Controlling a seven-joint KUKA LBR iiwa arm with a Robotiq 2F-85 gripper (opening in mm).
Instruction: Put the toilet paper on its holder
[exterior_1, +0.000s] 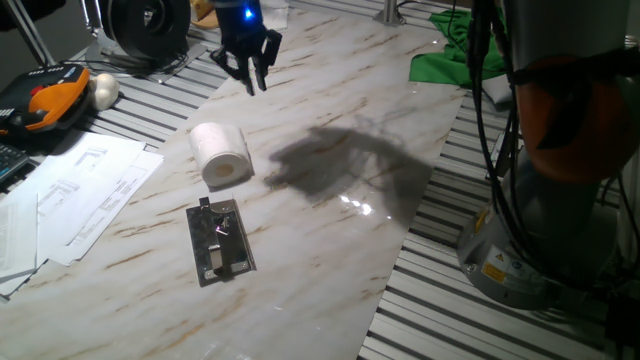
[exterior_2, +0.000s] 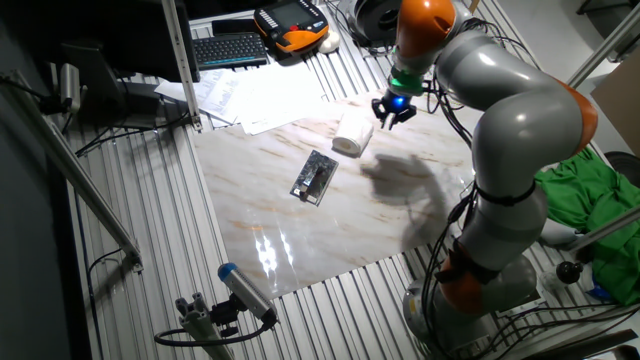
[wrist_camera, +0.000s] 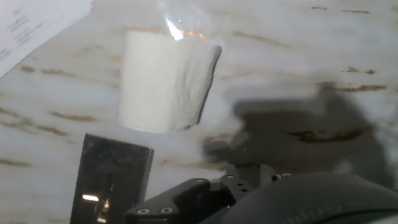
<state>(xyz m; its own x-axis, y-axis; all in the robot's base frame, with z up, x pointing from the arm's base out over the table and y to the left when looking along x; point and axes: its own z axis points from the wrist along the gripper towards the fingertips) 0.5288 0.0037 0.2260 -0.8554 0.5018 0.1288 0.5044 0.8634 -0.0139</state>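
Toilet paper (exterior_1: 221, 153) lies on its side on my marbled surface (exterior_1: 330, 230), near the middle, with one flat end and its small core facing the camera in one fixed view. It rests free, touched by nothing. The holder (exterior_1: 220, 241) lies flat on the same surface just at 6 o'clock of the roll in that view, close but apart from it, a shiny grey plate with a darker strip along its length.

My tool (exterior_1: 250, 60) hangs above the surface at about 12 o'clock of the roll in that view, well apart from it, with a blue light glowing just above the fingers. The dark fingers (exterior_1: 262, 52) point down and are nearly closed, with nothing between them, so I read the tool as released and carrying nothing. My arm's shadow falls on the surface at 3 o'clock of the roll.

In the other fixed view the roll (exterior_2: 352, 132) sits just at 8 o'clock of my tool (exterior_2: 392, 112), and the holder (exterior_2: 316, 178) lies at 7 o'clock of the roll.

My hand view shows the roll (wrist_camera: 166, 81) from above at the upper middle, the holder (wrist_camera: 112, 180) at 7 o'clock of it, and paper sheets (wrist_camera: 31, 22) at the upper left corner.

At the surface's edge lie white paper sheets (exterior_1: 70, 195), an orange and black handset (exterior_1: 45, 100) and a small white ball (exterior_1: 104, 90). A green cloth (exterior_1: 460, 50) lies at the far right.
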